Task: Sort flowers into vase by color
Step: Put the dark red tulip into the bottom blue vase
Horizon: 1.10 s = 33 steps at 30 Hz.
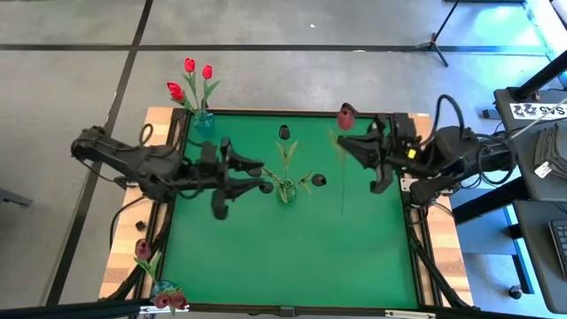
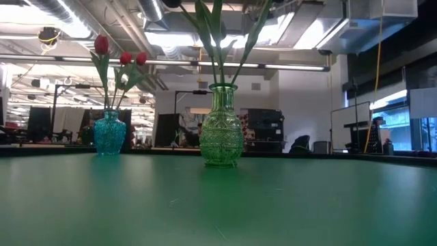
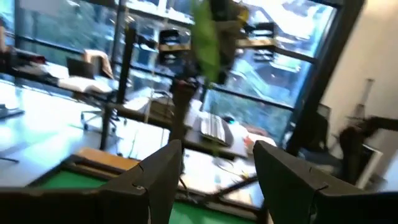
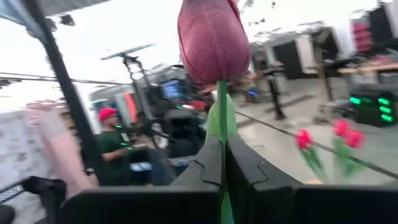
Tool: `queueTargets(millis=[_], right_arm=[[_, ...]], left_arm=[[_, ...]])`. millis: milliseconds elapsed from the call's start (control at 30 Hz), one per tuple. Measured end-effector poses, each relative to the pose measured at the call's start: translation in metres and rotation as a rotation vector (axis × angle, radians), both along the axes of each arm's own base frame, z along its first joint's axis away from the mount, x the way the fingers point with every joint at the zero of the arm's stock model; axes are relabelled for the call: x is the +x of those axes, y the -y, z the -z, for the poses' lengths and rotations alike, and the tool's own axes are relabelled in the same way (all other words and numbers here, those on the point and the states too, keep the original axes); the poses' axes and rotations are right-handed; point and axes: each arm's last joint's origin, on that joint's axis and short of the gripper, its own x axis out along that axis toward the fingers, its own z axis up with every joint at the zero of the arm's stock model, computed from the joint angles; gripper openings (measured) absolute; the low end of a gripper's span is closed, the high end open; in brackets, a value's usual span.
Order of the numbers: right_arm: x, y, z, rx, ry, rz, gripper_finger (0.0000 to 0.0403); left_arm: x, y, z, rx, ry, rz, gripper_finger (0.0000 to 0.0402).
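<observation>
In the right wrist view, the right gripper (image 4: 222, 163) fills the foreground, its two dark fingers (image 4: 200, 163) pressed together on the thin green stem of a maroon tulip (image 4: 213, 38), whose head stands just above the fingertips. Beyond it in that view are three red tulips (image 4: 339, 134) further off and a person in a red cap (image 4: 111, 140) in the room behind.

The high view places this gripper (image 1: 347, 144) over the table's far right part, with the maroon tulip (image 1: 345, 115) head toward the far edge and the stem running back over the green mat (image 1: 292, 239).

The left gripper (image 3: 217, 165) shows its fingers (image 3: 158, 171) clearly apart in the left wrist view, with nothing between them; a blurred green leaf hangs ahead of it. From above, this gripper (image 1: 263, 177) sits just left of the green glass vase (image 1: 285, 189) at mid-table, apparently not touching it.

The low view alone shows the vases upright: the green glass vase (image 2: 221, 126) with green stems rising out of frame, and farther back a blue glass vase (image 2: 109, 132) holding the red tulips (image 2: 121, 56). From above, the blue glass vase (image 1: 203, 118) stands at the table's far left edge. Only the high view shows a third vase (image 1: 164, 291) with dark red tulips (image 1: 142, 249) at the near left corner.
</observation>
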Motion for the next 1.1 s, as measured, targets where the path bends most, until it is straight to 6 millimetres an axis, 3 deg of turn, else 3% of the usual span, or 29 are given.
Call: queueTargets(millis=[267,567,833,1100], right_arm=[[0.040,-0.019,-0.002,-0.046,0.191,-0.192,0.0003],[0.071,-0.020,0.012,-0.144,0.215,-0.141,0.0003],[0.087,-0.024,0.023,-0.167,0.179,-0.181,0.0003],[0.095,-0.027,0.031,-0.177,0.153,-0.205,0.0003]], left_arm=[[0.029,-0.001,0.009,0.041,0.025,-0.019,0.0223],[0.055,0.006,0.004,0.043,0.075,0.047,0.0233],[0.065,0.006,-0.003,0.000,0.094,0.028,0.0233],[0.072,0.015,0.007,-0.027,0.063,0.084,0.0233]])
